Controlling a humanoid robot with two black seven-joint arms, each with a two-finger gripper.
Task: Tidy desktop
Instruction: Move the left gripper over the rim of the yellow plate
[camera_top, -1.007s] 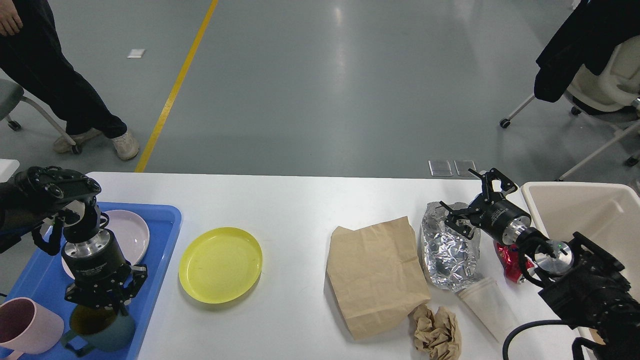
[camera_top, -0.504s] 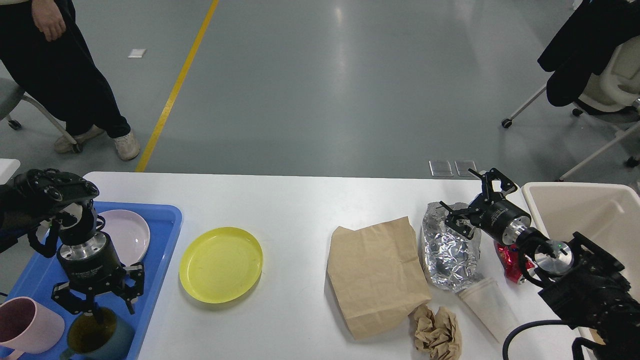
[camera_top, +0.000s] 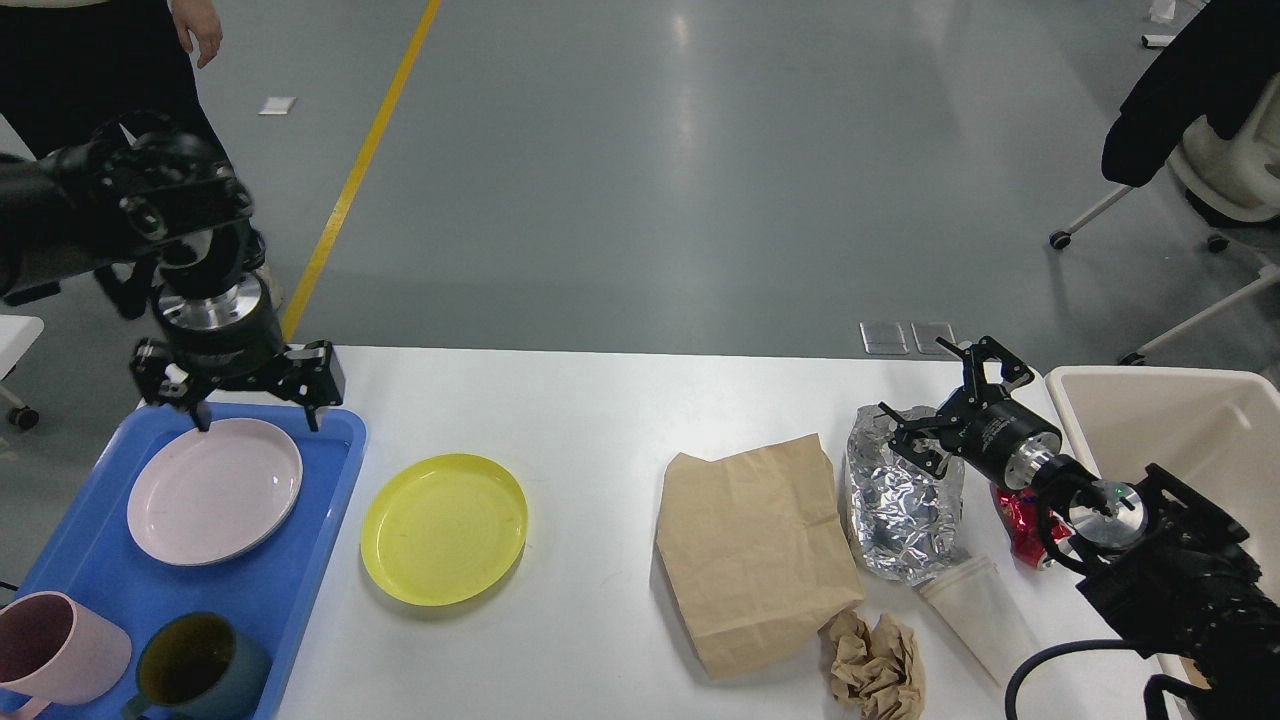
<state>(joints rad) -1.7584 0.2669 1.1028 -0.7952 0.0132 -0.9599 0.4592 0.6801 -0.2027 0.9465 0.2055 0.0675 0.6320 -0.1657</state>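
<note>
Desktop (camera_top: 600, 420), spread beneath me, is half sorted: my left gripper (camera_top: 255, 408) hangs empty, jaws spread, at ten o'clock above the blue tray (camera_top: 330, 500), while my right gripper (camera_top: 940, 400), apparently open too, hovers at three o'clock over crumpled foil (camera_top: 900, 510).

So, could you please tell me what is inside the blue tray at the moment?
The blue tray holds a pale pink plate, a pink mug and a dark teal mug. Whatever lies under the plate and mugs is covered.
</note>
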